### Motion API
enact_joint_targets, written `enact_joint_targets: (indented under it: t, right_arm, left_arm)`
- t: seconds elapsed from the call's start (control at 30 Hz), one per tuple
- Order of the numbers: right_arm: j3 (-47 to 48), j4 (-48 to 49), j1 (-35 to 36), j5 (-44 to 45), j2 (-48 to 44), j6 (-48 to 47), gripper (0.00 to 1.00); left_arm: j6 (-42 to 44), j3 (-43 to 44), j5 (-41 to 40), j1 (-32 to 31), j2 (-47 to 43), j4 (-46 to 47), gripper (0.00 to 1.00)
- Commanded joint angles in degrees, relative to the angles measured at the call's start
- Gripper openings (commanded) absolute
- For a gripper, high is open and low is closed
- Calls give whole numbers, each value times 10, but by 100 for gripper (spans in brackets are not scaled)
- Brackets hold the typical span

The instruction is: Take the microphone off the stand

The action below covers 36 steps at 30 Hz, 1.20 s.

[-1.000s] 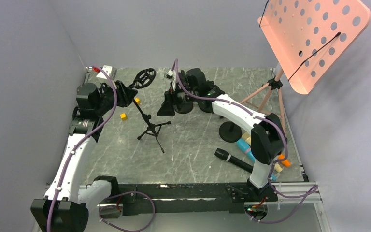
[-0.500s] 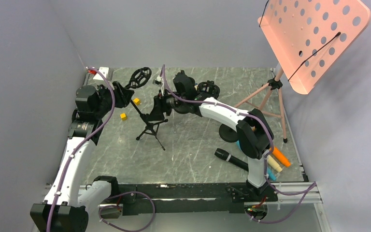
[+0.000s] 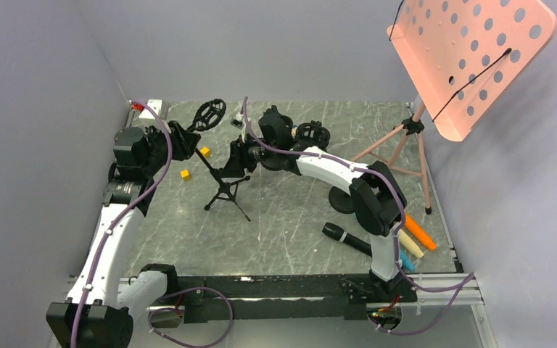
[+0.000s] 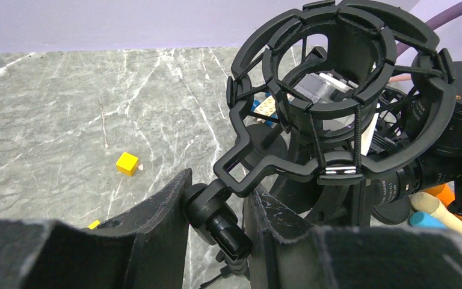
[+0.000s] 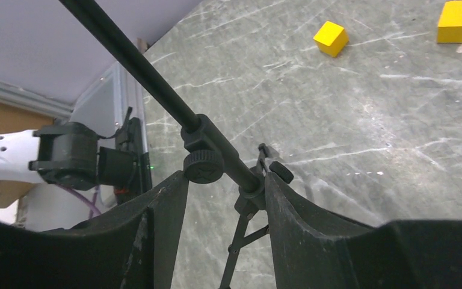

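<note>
left end effector (image 4: 216,208) gripping stand (image 3: 217,176), microphone (image 3: 348,238) apart

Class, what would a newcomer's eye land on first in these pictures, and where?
The salmon-pink perforated music stand towers at far right. Left of centre, both arms meet at the black tripod microphone stand: left gripper at its ring-shaped shock mount, right gripper at the pole joint.

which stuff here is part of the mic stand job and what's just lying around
Job: tripod stand, shock mount, loose microphone, left tool, right tool.
Lying about: yellow cubes, pink music stand, coloured sticks, round black base.
</note>
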Motion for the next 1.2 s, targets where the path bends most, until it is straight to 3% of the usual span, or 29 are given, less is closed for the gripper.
enact_joint_targets:
  t: [0.0, 0.3, 0.53, 0.67, 1.0, 1.17]
  right_arm:
    - [7, -27, -1, 61, 4, -34, 52]
    - [-12, -77, -2, 120, -16, -71, 51]
    - [-7, 39, -1, -36, -39, -46, 68]
    - [13, 73, 2, -30, -27, 6, 72]
    - [40, 77, 2, -11, 10, 49, 39]
    - [32, 44, 1, 10, 13, 15, 31]
  left_arm:
    - [-26, 0, 8, 3, -1, 16, 0]
    - [-30, -3, 9, 5, 1, 21, 0]
    - [-32, 0, 11, 5, 3, 19, 0]
    - [-35, 3, 13, 5, 4, 17, 0]
    - [-29, 8, 12, 5, 5, 13, 0]
    - [-29, 5, 13, 5, 5, 14, 0]
